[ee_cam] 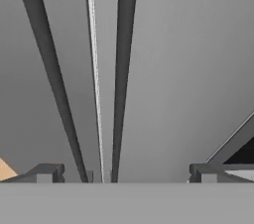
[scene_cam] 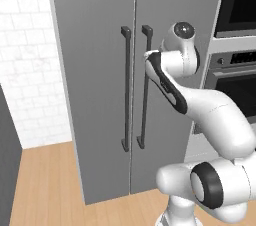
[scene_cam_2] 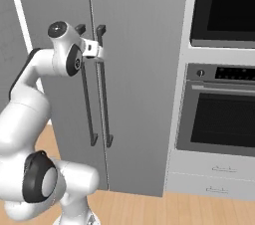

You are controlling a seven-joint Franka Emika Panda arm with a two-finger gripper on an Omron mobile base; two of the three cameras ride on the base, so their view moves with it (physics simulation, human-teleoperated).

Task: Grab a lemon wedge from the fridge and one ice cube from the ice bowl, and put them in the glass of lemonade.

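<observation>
Gripper [ee_cam: 124, 173] spread to full width, fridge handles between the tips, nothing held. It sits high at the fridge [scene_cam: 95, 70] front, level w/ upper part of the two dark bar handles; both handles lie between the tips. Contact w/ handle: cannot tell. Both fridge doors closed. Oven stack [scene_cam_2: 219, 104] beyond, to the right.

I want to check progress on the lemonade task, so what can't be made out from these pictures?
- Fridge contents, lemon wedge included: hidden behind both shut doors, in all three views.
- Fridge top: cut off by the upper edge of both base views.
- Pincer contact with the right door handle: the fingertips stand wide apart around both handles; touching or not cannot be told.
- Oven: right part cut by the right base view's edge.
</observation>
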